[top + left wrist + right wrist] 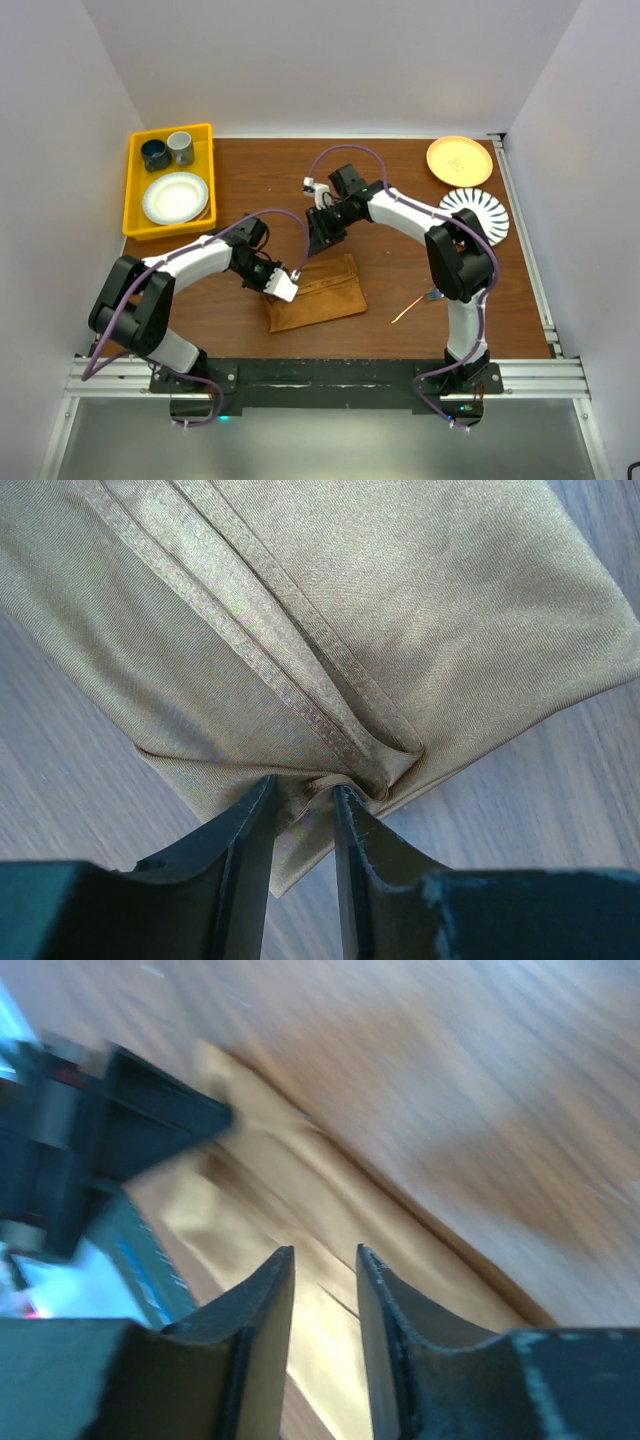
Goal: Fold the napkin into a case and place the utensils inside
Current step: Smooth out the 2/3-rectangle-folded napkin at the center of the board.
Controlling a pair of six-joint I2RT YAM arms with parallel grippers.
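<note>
Left gripper (302,785) jaws narrowly apart at the folded napkin (400,630) corner; right gripper (325,1255) likewise parted, empty, above it.
Risk: the loose layers could spring open at this corner, or a fingertip could drag them, spoiling the fold.

Napkin (400,610) woven cloth, faint sheen, stitched hems; table (560,810) matt wood-grain.
</note>
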